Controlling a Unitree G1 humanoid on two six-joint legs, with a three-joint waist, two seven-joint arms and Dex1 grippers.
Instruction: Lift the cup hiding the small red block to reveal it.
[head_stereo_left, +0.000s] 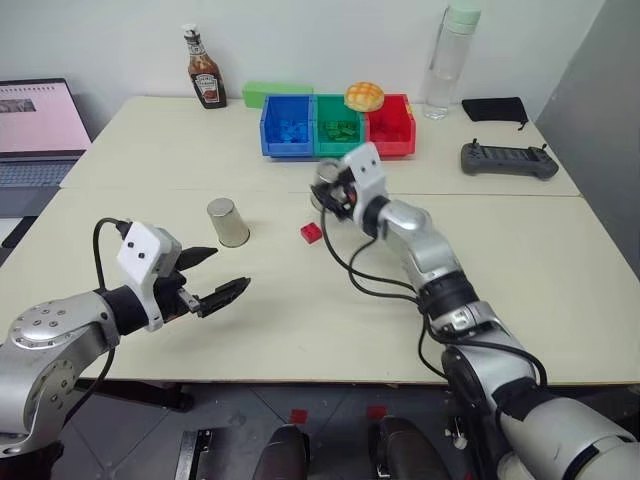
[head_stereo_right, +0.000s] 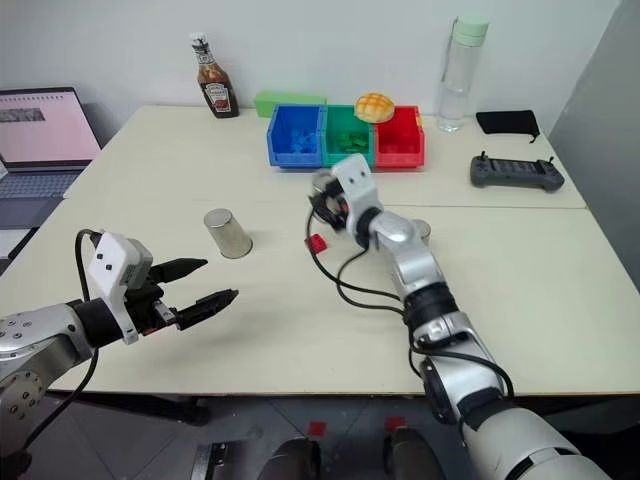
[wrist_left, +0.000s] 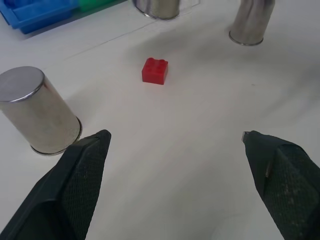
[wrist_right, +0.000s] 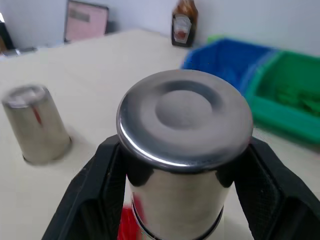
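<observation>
Over at the far left edge of the head view sits a laptop (head_stereo_left: 35, 130), screen lit, and low on the left my left claw (head_stereo_left: 222, 275) hovers above the bench (head_stereo_left: 250, 330) with its two black fingers spread wide and nothing between them. Just up and right of it stands one upturned steel cup (head_stereo_left: 228, 221), base to the sky, alone on the pale top. At the top, left of centre, a sauce bottle (head_stereo_left: 205, 70) stands upright. Now the centre: there's the small red block (head_stereo_left: 311, 233), out in the open on the bench, uncovered! Just above and right of it my right claw (head_stereo_left: 328, 192) is clamped tight around the cup (wrist_right: 182, 165), held clear of the surface with red showing beneath its rim in the wrist view. Behind, at the top centre, blue, green and red bins (head_stereo_left: 338, 128) line up with a bun (head_stereo_left: 364, 96) on top. A third cup (head_stereo_right: 421, 231) peeks out past my right forearm. Top right: a clear water bottle (head_stereo_left: 446, 65), then a black controller (head_stereo_left: 508, 160).
</observation>
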